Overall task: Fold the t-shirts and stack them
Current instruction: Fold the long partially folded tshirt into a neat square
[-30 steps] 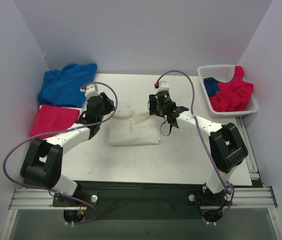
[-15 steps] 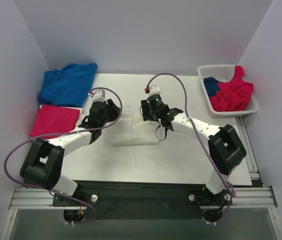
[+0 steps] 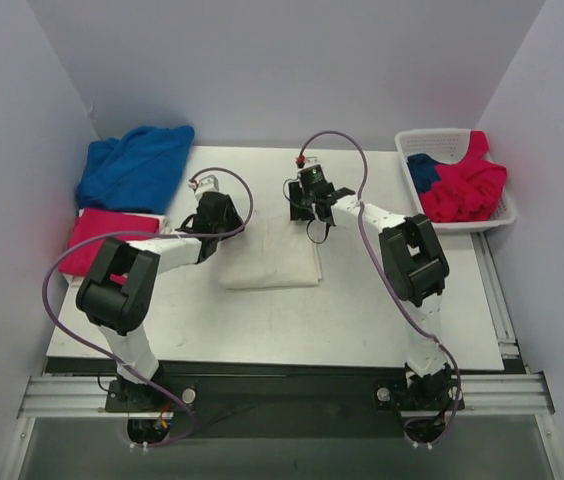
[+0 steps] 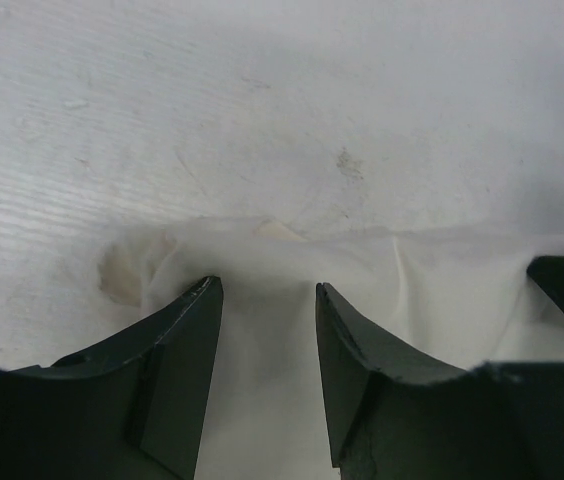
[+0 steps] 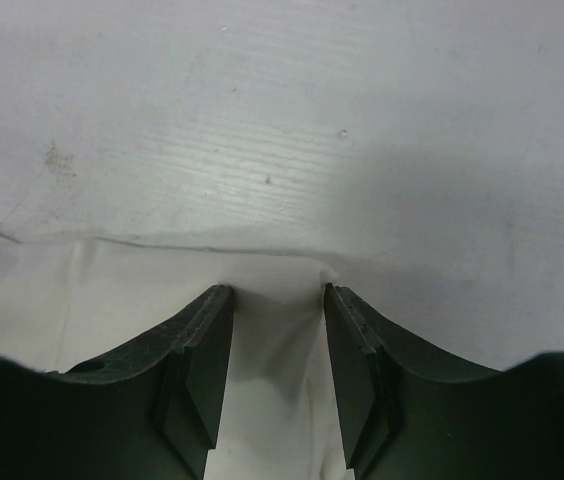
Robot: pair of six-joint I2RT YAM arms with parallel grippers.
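A white t-shirt (image 3: 270,262) lies folded flat in the middle of the table. My left gripper (image 3: 227,226) is at its far left corner and my right gripper (image 3: 312,220) at its far right corner. In the left wrist view the left gripper (image 4: 264,290) is open, with the white cloth (image 4: 442,290) lying under and between the fingers. In the right wrist view the right gripper (image 5: 277,292) is open over the cloth's far edge (image 5: 82,290). A folded red t-shirt (image 3: 92,240) lies at the left edge.
A crumpled blue t-shirt (image 3: 132,165) lies at the far left corner. A white basket (image 3: 442,140) at the far right holds red shirts (image 3: 467,190) and a blue one (image 3: 423,172). Bare table (image 3: 262,330) lies in front of the white shirt.
Both grippers have come down at the shirt's far edge. The raised fold of white cloth between them now lies flat.
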